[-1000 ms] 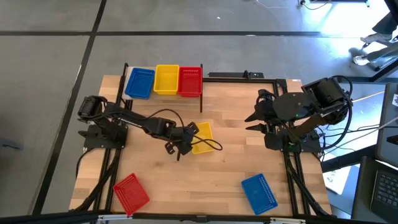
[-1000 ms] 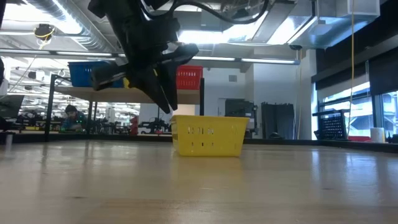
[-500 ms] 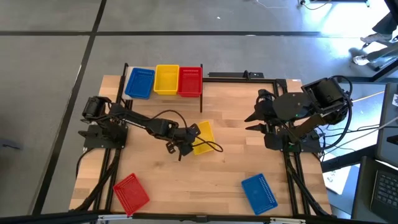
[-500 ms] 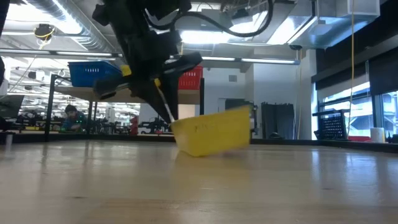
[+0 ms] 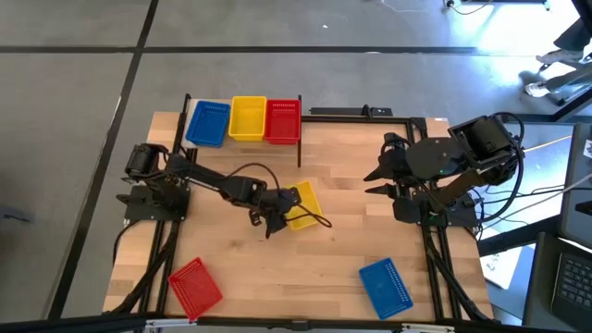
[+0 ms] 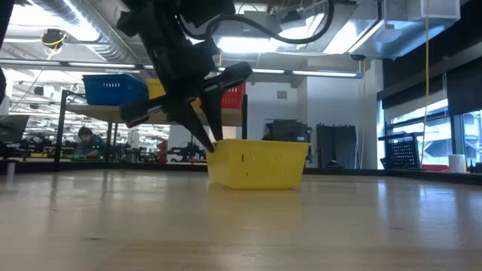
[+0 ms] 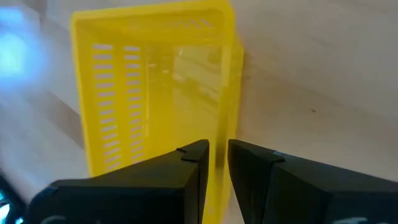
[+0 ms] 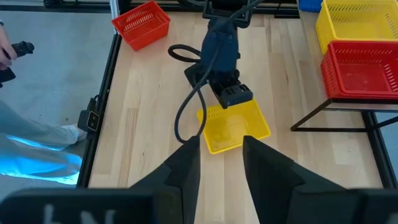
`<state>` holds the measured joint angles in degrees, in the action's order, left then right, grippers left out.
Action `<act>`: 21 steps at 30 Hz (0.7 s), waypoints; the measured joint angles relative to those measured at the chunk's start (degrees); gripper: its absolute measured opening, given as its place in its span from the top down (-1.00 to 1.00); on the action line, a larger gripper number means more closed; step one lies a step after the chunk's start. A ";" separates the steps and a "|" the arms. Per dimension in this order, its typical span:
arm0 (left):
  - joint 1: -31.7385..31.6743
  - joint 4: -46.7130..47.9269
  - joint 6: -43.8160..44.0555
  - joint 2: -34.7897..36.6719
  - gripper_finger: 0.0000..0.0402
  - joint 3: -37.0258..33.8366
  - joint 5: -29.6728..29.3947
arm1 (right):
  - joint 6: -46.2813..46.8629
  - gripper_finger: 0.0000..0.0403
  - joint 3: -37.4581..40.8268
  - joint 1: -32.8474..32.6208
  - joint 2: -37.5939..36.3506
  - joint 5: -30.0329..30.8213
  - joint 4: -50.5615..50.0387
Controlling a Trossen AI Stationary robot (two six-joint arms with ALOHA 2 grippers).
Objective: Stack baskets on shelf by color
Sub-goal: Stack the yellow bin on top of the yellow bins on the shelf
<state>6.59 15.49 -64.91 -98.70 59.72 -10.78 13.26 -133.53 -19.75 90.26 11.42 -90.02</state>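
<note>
High view first: no brand, label or readable writing shows on anything. Taking the shelf [image 5: 242, 139] as landmark, it stands at the table's [image 5: 342, 250] far edge, bearing a blue basket [image 5: 208, 122], a yellow basket on the shelf [image 5: 248, 117] and a red basket [image 5: 283, 120] side by side, touching. Well out from the shelf toward mid-table, the loose yellow basket [image 5: 301, 205] sits with the left gripper [image 5: 282, 205] at its rim. Farther still from the shelf, near the table's front edge, lie a second red basket [image 5: 195, 285] and a second blue basket [image 5: 385, 286], well apart, with bare wood between them and around the yellow one.

Left wrist view adds what the overhead cannot: the two dark fingers [image 7: 186, 180] straddle one side wall of the loose yellow basket [image 7: 152, 93], one finger inside, one outside.

Low view shows that basket [image 6: 257, 162] slightly turned, its underside flat on the wood.

Right gripper [image 5: 374, 181] waits off to the shelf's right, above the table's right side, fingers [image 8: 186, 165] parted and grasping nothing.
</note>
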 joint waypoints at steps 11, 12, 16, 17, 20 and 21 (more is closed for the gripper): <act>-2.68 0.05 6.20 0.00 0.74 0.00 5.13 | -0.31 0.42 0.00 0.01 0.00 0.02 0.00; -2.84 0.04 6.28 0.00 0.74 0.00 6.04 | -0.30 0.42 0.00 0.01 0.00 0.02 0.00; -2.95 0.04 5.92 0.00 0.74 0.00 7.30 | -0.35 0.42 0.00 0.02 0.00 0.02 0.00; -2.95 0.06 5.91 0.00 0.74 0.00 7.32 | -0.35 0.42 0.00 0.01 0.00 0.02 0.00; -2.95 0.04 5.98 0.00 0.74 0.00 7.29 | -0.39 0.42 0.00 0.01 0.00 0.02 0.00; -2.95 0.04 6.11 0.00 0.76 0.00 7.24 | -0.36 0.42 0.00 0.00 0.00 0.02 0.00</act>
<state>3.64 15.53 -58.80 -98.70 59.72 -3.54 12.90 -133.53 -19.74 90.26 11.44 -90.01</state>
